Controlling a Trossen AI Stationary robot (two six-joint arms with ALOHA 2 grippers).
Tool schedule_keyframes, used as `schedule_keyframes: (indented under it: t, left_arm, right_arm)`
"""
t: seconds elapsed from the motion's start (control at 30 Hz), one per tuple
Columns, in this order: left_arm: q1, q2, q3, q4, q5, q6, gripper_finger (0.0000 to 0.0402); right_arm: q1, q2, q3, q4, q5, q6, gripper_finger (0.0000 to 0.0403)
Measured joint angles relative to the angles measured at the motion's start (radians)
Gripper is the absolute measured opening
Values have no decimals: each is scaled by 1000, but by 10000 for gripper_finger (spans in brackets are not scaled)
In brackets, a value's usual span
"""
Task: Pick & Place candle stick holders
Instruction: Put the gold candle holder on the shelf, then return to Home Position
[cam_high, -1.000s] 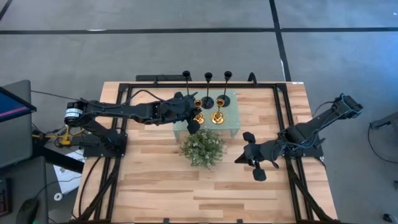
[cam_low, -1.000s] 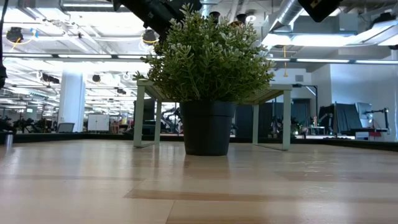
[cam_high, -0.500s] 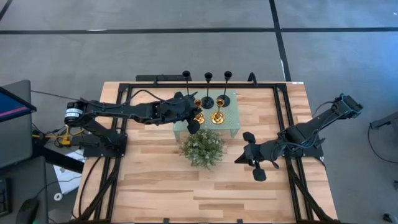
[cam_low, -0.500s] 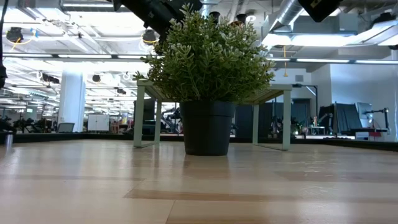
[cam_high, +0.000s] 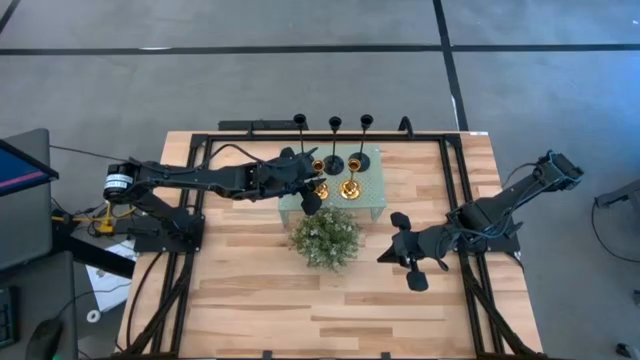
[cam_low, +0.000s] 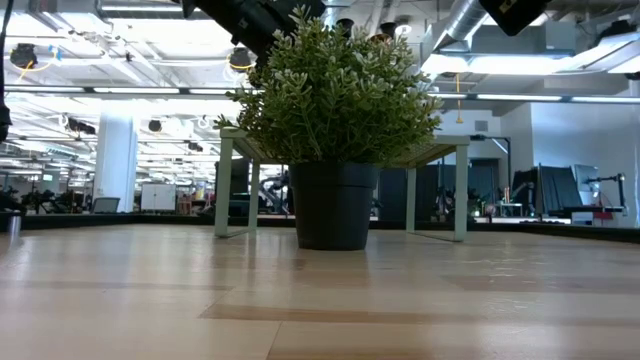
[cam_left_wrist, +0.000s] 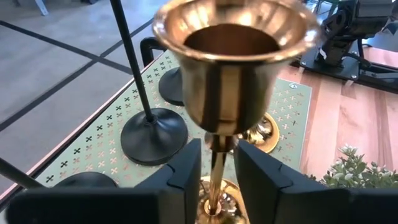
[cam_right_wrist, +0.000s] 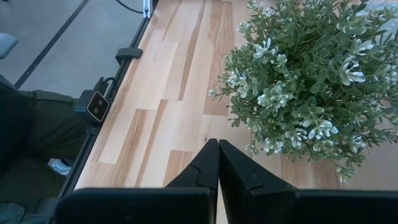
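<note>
Left wrist view is the good one: a gold candle stick holder (cam_left_wrist: 233, 56) stands upright, long axis vertical, cup mouth pointing straight up. Its thin stem runs down between the two fingers (cam_left_wrist: 186, 171) of the left end effector (cam_left_wrist: 214, 168). There's a sliver of gap on each side of the stem, so the fingers sit loosely around it rather than squeezing it.

All the holders stand on a pale green patterned shelf (cam_high: 372, 205), just behind the bushy green plant (cam_high: 325, 236). The second gold holder (cam_high: 350, 187) is right beside the first, also upright. Three black holders (cam_high: 334, 160) with disc bases line up along the shelf's far edge, thin stems vertical.

Off to the plant's right, the right end effector (cam_right_wrist: 218, 163) hovers over bare wood, fingers pressed together with nothing between them.

Surface is a light wood-plank counter (cam_high: 250, 290) with a black frame around it. Floor around is grey with dark lines. Low view shows the plant's dark pot (cam_low: 333, 205) in front of the shelf's legs, and a big bright room with ceiling pipes behind.
</note>
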Motion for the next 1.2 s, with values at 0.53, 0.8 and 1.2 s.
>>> schedule_keyframes:
  t: [0.53, 0.8, 1.2]
  left_arm:
    - [0, -73, -1, -11, 42, 41, 133]
    - [-9, -132, -1, -48, 42, 41, 153]
    - [-47, -239, -1, -132, 43, 40, 157]
  right_arm:
    - [20, 0, 1, -6, -2, 43, 0]
    - [62, 0, 1, -3, -2, 45, 0]
    - [66, 0, 1, 1, -2, 45, 0]
